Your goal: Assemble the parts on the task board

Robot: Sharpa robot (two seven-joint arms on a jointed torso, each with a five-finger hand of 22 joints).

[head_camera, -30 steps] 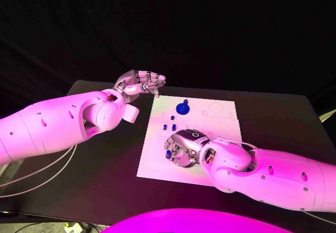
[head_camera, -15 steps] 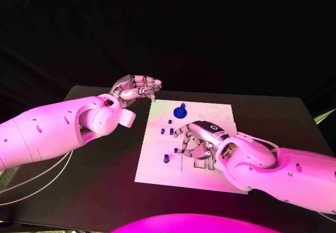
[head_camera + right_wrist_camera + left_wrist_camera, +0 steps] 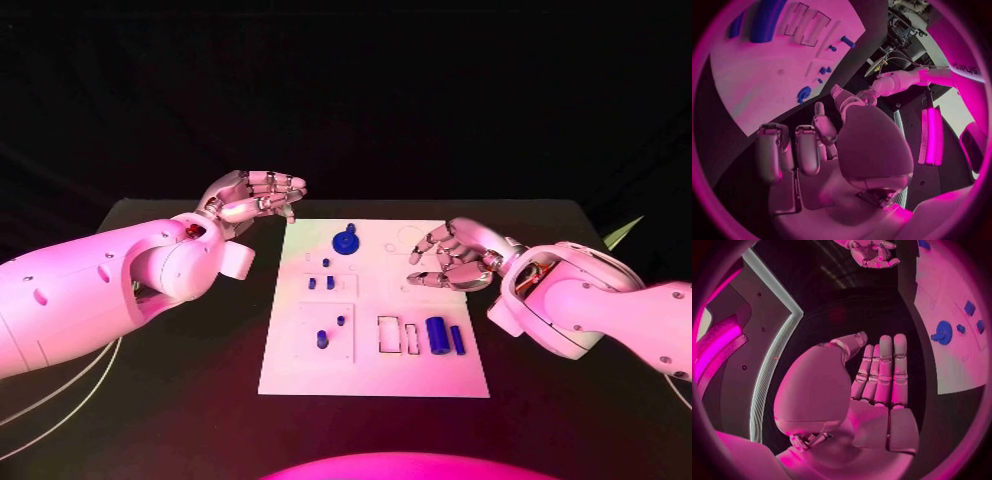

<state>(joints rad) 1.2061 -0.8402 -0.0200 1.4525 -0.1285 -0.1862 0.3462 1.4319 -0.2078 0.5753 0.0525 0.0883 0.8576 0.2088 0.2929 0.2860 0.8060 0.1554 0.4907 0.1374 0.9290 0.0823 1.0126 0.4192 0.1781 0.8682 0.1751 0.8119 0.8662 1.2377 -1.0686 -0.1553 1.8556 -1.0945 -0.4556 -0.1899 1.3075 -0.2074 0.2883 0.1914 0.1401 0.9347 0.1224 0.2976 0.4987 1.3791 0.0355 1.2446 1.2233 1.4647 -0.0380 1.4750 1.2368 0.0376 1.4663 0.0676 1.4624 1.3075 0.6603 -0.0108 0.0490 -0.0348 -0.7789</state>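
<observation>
The white task board [image 3: 372,372] lies mid-table. On it a blue gear [image 3: 346,241] sits at the far end, small blue pegs [image 3: 320,283] stand left of centre, and two more pegs [image 3: 323,339] stand nearer. A blue cylinder [image 3: 436,334] and a thin blue bar [image 3: 457,339] lie beside two rectangular slots [image 3: 392,335]. My right hand [image 3: 453,258] hovers at the board's far right edge, fingers loosely bent and apart, holding nothing. My left hand [image 3: 258,197] hangs off the board's far left corner, fingers together and only slightly bent, empty. The left wrist view shows the gear [image 3: 944,332].
Black table [image 3: 173,380] surrounds the board on all sides. The left arm [image 3: 101,290] lies over the table's left part, and the right arm [image 3: 606,305] over its right. In the right wrist view the board [image 3: 761,75] lies beyond the fingers.
My right hand has lifted off the board's near-left area and drawn back to its far right edge, uncovering the cylinder and bar. The camera view has shifted. The left hand keeps its pose.
</observation>
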